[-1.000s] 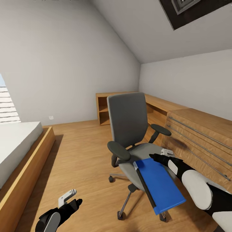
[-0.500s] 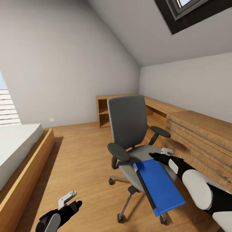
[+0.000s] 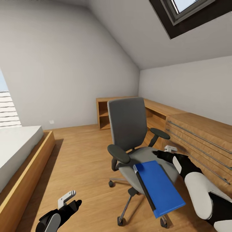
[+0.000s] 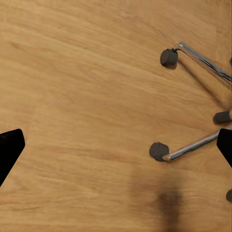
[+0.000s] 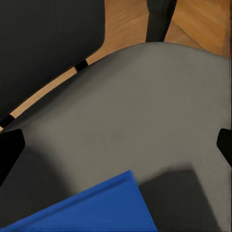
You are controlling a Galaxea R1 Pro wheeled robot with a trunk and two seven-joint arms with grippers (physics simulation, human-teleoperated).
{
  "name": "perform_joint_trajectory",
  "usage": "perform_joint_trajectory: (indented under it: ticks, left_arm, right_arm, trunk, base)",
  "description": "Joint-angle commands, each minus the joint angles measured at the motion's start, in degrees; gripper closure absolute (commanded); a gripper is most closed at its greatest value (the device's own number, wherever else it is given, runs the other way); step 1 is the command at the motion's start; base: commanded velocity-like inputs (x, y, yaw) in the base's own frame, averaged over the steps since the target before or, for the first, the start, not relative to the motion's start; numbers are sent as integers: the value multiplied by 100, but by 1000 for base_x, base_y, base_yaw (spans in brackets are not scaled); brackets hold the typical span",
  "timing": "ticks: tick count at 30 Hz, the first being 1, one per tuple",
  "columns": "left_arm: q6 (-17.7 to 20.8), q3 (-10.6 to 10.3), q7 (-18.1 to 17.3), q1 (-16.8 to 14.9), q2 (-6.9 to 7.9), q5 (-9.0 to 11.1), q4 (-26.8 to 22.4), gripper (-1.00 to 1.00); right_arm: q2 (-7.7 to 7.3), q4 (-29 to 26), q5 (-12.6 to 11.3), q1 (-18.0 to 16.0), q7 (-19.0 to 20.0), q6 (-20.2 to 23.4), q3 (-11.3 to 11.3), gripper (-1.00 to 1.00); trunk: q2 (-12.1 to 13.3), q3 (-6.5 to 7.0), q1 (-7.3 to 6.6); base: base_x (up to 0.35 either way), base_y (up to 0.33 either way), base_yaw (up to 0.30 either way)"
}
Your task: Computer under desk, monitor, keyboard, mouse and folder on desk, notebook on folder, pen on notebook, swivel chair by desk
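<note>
The grey swivel chair point(image 3: 127, 125) stands mid-room, its chrome base and casters point(image 4: 159, 151) on the wooden floor. A bright blue folder point(image 3: 159, 187) with a dark spine lies on the seat point(image 5: 145, 96), overhanging the front edge. My right gripper point(image 3: 163, 152) hovers open just past the folder's far corner point(image 5: 96, 208), above the seat and touching nothing. Low beside the chair base, my left gripper point(image 3: 72, 200) is open and empty over the floor point(image 4: 87, 96). The desk, computer, monitor, keyboard, mouse, notebook and pen are out of view.
A bed point(image 3: 19, 145) on a wooden frame fills the left side. A light wooden drawer cabinet point(image 3: 199, 135) runs along the right wall, close behind the chair, with open shelving point(image 3: 103, 112) at the back. Bare floor lies between bed and chair.
The head camera has tilted up a little, showing more of the skylight. My right gripper has risen slightly and drifted right of the folder's corner. Folder, chair and left gripper have stayed put.
</note>
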Motion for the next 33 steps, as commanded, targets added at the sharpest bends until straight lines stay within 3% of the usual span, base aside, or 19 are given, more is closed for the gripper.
perform_joint_trajectory:
  ticks: [1, 4, 7, 12, 28, 33]
  left_arm:
    - [15, -2, 50, -4, 1, 61, -8, -100]
    - [8, -2, 50, -4, 1, 61, -8, -100]
    - [9, -2, 50, -5, 1, 60, -8, -100]
    - [11, -2, 50, -5, 1, 59, -8, -100]
    - [12, -2, 50, -1, 1, 61, -8, -100]
    - [10, -2, 35, -6, 1, 61, -8, -100]
  right_arm:
    - [26, -169, 59, 71, 46, 104, -47, -100]
    - [310, -1589, 62, 702, 44, 614, -51, -100]
    - [754, -3548, 75, 1728, 39, 1065, -48, -100]
    - [1125, -4947, 73, 2398, 36, 1361, -46, -100]
    - [1388, -5719, 21, 2573, 46, 1896, -52, -100]
    - [1409, -5748, 30, 2586, 46, 1876, -55, -100]
  trunk:
    - [-3, 3, -1]
    - [-3, 29, -1]
    - [-3, 45, -1]
    - [-3, 53, -1]
    - [-3, 54, -1]
    - [-3, 83, -1]
  base:
    - [0, 0, 0]
    - [0, 0, 0]
    - [0, 0, 0]
    - [0, 0, 0]
    - [0, 0, 0]
    - [0, 247, -208]
